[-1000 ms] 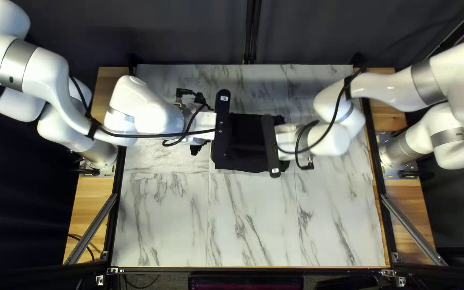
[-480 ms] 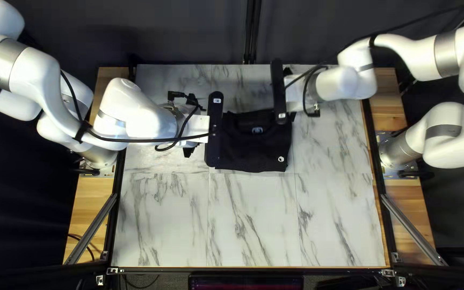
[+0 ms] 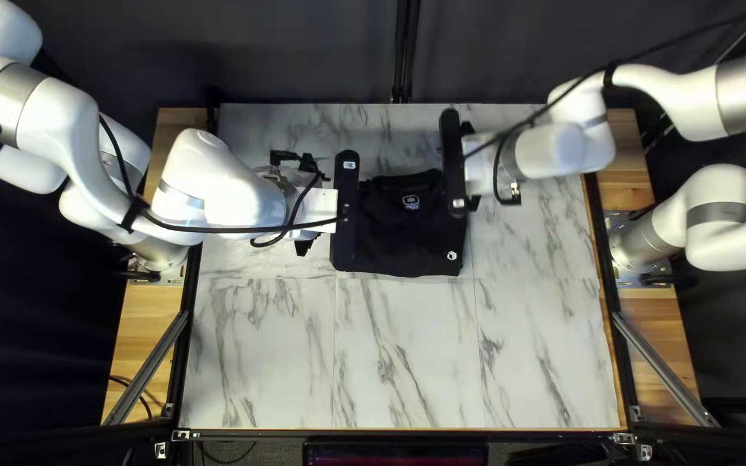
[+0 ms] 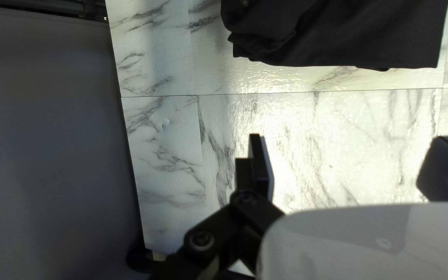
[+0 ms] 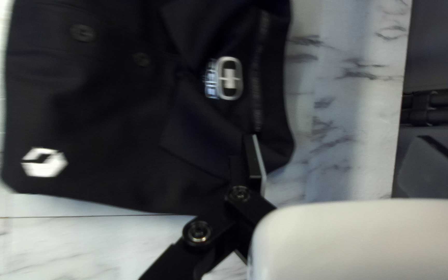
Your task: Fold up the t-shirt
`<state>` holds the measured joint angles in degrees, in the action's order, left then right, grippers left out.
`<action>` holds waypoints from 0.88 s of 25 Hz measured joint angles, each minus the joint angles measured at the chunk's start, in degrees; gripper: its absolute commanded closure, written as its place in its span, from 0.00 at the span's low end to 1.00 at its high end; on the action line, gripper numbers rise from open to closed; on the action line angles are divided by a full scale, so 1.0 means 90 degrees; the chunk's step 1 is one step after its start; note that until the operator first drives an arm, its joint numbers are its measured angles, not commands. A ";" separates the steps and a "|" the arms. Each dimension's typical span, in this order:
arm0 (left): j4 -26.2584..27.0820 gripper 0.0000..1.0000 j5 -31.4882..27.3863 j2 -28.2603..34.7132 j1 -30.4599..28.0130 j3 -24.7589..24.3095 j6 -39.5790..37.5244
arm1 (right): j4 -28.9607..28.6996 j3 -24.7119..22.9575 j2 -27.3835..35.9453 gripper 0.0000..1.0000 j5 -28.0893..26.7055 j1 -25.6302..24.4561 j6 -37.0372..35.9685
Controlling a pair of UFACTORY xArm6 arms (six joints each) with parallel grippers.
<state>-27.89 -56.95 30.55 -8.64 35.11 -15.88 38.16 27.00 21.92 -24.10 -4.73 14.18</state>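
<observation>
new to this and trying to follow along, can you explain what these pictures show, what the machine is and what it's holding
These show two white robot arms at a table: the left arm and the right arm. Each ends in two black fingers for grasping.

One picture comes from a camera above the table's near edge. The other two come from cameras on the arms' wrists, looking along the fingers.

On the marble-patterned surface lies a dark shirt, gathered into a compact shape, with buttons and a white mark.

Nothing is held: the left fingers stand apart beside the shirt, and the right fingers are apart too, near its collar end.
</observation>
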 measured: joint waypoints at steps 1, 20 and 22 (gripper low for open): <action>0.0168 0.00 0.0013 0.0113 0.0164 -0.0012 0.0287 | -0.0300 -0.0033 0.0269 0.00 -0.0261 0.0161 -0.0171; 0.4185 0.00 -0.2745 0.2108 0.3954 0.1559 0.5475 | -0.2978 0.0311 0.4501 0.00 -0.4863 0.1285 -0.1003; 0.4170 0.00 -0.2825 0.2208 0.3840 0.1595 0.5417 | -0.2872 0.0423 0.4619 0.00 -0.5118 0.1487 -0.0704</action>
<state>9.64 -82.37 50.42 25.93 49.47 32.87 12.31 30.81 63.49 -70.16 8.65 7.85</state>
